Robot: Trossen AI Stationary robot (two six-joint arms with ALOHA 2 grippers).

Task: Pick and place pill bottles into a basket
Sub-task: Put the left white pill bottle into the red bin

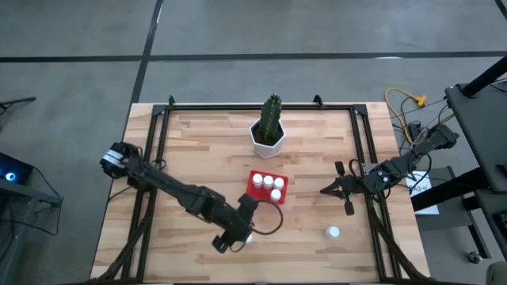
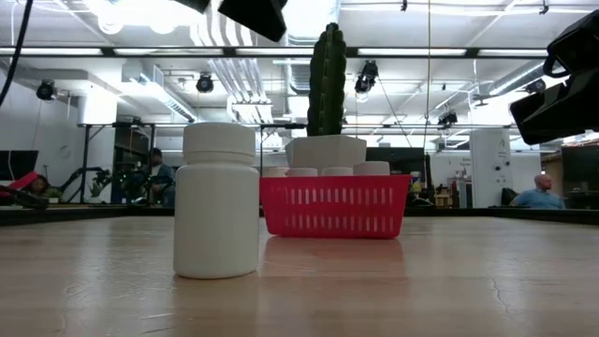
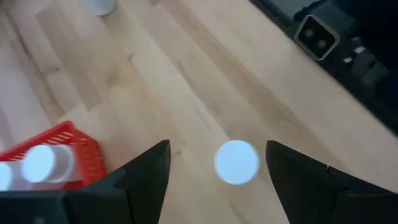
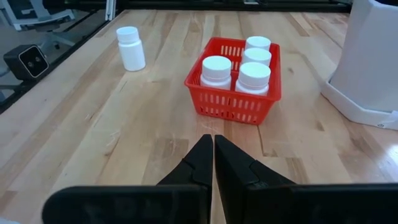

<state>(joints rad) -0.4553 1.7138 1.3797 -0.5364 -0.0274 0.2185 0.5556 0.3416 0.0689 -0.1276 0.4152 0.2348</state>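
Several white pill bottles stand in the red basket (image 1: 257, 179) (image 4: 224, 104) at mid-table. One more pill bottle (image 3: 236, 162) (image 2: 217, 201) stands on the table near the front edge. My left gripper (image 3: 217, 144) (image 1: 242, 237) hovers open above it. In the left wrist view its fingers stand on either side of the cap without touching. Another pill bottle (image 1: 333, 233) (image 3: 102, 6) stands upright on the table to the right. My right gripper (image 4: 213, 138) (image 1: 323, 191) waits shut to the right of the basket, pointing at it.
A white pot with a green cactus (image 1: 269, 131) stands behind the basket, toward the far edge. A small camera box (image 3: 317, 34) sits at the table's near edge, close to the left gripper. Black rails (image 1: 150, 158) run along the table's sides.
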